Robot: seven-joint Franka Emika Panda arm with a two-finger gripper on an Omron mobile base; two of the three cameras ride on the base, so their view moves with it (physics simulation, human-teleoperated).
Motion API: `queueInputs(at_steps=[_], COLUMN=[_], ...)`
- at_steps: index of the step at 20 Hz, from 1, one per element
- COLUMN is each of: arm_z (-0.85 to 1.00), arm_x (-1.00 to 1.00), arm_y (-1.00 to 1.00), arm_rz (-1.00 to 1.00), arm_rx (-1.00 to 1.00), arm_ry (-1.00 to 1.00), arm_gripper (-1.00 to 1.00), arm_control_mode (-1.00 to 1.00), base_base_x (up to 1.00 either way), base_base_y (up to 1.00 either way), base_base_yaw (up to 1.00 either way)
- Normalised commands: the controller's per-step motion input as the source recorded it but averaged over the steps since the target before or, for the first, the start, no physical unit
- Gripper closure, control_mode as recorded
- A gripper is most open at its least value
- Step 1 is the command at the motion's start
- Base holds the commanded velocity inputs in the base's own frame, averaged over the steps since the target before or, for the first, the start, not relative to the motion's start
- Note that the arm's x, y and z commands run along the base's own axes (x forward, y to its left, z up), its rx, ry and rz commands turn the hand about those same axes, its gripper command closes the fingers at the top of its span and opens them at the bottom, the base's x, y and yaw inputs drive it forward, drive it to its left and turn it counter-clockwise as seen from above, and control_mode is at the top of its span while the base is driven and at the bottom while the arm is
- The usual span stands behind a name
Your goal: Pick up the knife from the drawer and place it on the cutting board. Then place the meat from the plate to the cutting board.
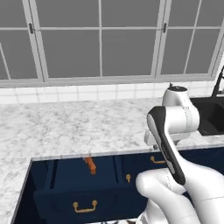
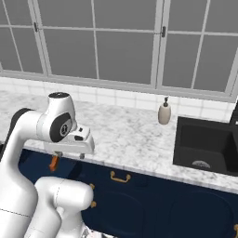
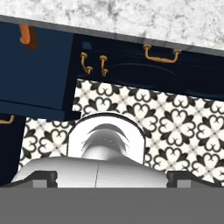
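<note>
One orange-handled knife (image 1: 90, 165); drawer (image 1: 57, 183) navy

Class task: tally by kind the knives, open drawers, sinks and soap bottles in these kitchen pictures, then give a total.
Knife: 1
Open drawer: 1
Sink: 1
Soap bottle: 1
Total: 4

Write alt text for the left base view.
An open navy drawer below a marbled white counter holds a knife, its orange handle showing near the counter's edge. The white robot arm rises at lower right; a dark sink sits at far right, windows behind.
</note>
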Motion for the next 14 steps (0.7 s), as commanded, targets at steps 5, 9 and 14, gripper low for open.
queueInputs(at_steps=[5,9,14], arm_z=[0.00,0.00,-0.07], arm_x=[0.00,0.00,0.00], arm_y=[0.00,0.00,0.09], arm_rz=[0.00,0.00,0.02], arm_rx=[0.00,0.00,-0.01], arm_ry=[0.00,0.00,0.00], arm_gripper=[-1.00,-1.00,-1.00], arm_control_mode=[1.00,1.00,-1.00], base_base_x=[0.00,0.02,0.09], base_base_y=[-0.46,-0.49,0.06], base_base_yaw=[0.29,0.32,0.17])
